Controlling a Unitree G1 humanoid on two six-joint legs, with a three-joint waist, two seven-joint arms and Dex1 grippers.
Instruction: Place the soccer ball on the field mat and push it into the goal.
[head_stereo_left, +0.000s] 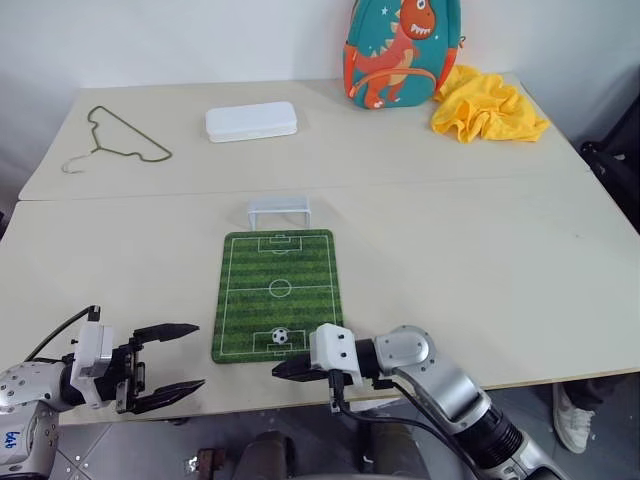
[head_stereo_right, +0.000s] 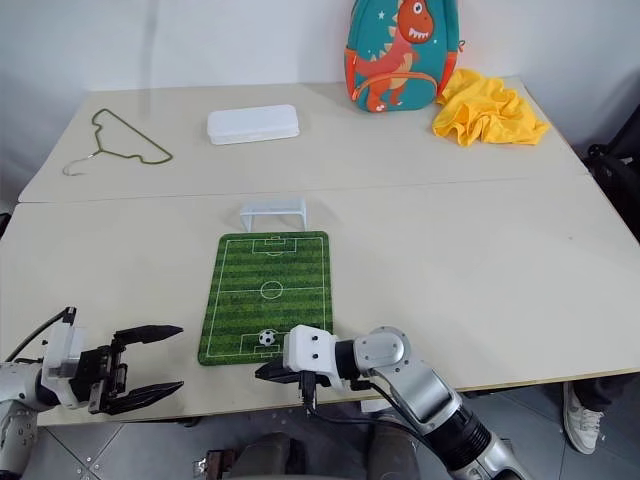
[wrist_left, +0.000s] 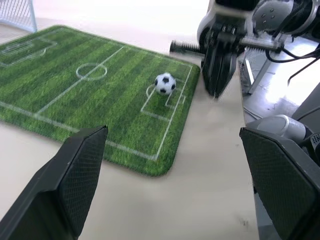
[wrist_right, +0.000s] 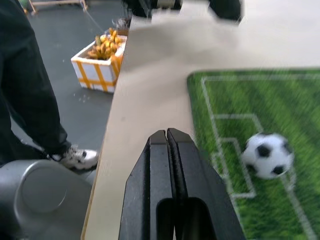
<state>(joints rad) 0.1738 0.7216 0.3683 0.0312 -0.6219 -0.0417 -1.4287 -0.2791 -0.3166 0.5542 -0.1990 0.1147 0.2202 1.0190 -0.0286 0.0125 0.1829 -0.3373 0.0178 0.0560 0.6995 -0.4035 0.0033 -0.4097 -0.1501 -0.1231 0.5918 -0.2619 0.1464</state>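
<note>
Soccer ball (head_stereo_left: 280, 336) on field mat (head_stereo_left: 278, 293) near edge, right gripper (head_stereo_left: 282, 369) closed empty, left gripper (head_stereo_left: 180, 362) wide open, empty.

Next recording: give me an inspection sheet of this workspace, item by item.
Surface: two beige tables joined by a seam.
Job's things: tiny black-and-white soccer ball on the green field mat, near end; white plastic goal at the far end.
Clutter: wire hanger, white oblong box, dinosaur backpack, yellow cloth.
Grippers: left gripper fingers open, empty; right gripper fingers shut beside the mat.
Cables: black cable under the right wrist.
Surroundings: person's shoe; crate of bananas on the floor.
</note>
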